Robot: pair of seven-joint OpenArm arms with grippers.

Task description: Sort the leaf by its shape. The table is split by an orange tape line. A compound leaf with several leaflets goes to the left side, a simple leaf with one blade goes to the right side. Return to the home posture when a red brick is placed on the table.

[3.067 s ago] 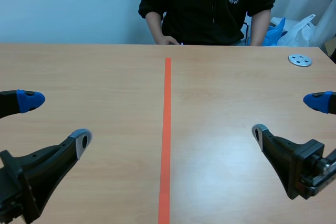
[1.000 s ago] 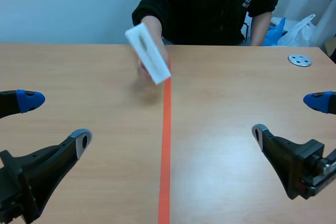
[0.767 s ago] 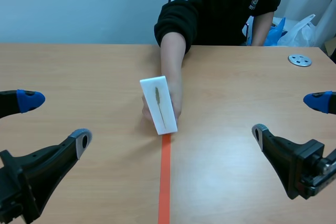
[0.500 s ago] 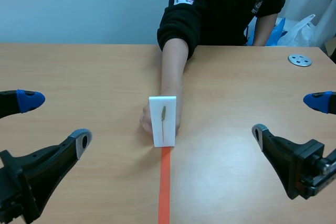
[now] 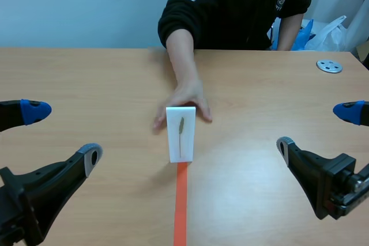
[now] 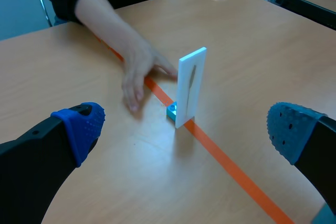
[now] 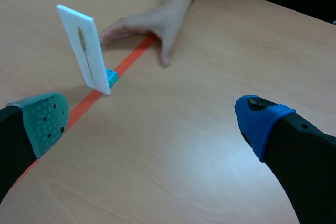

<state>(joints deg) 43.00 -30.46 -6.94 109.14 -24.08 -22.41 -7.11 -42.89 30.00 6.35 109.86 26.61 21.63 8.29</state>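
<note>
A white card (image 5: 180,133) stands upright on the orange tape line, held up by a small blue block (image 6: 172,111) at its foot. On its face is one narrow, single-bladed leaf (image 5: 181,125). The card (image 6: 190,86) is ahead of my left gripper (image 6: 184,129), which stands open low at the left. The card (image 7: 84,48) also stands ahead of my right gripper (image 7: 157,114), open low at the right. A person's hand (image 5: 183,101) rests flat on the table just behind the card, off it.
The person sits across the table with an arm (image 5: 180,50) stretched toward the middle. A small grey metal disc (image 5: 329,65) lies at the far right. The orange tape line (image 5: 181,200) runs down the table's middle.
The person brought the white card in from the far side, set it upright on the tape line, and has let go, drawing the hand back behind it. Both grippers have kept still.
</note>
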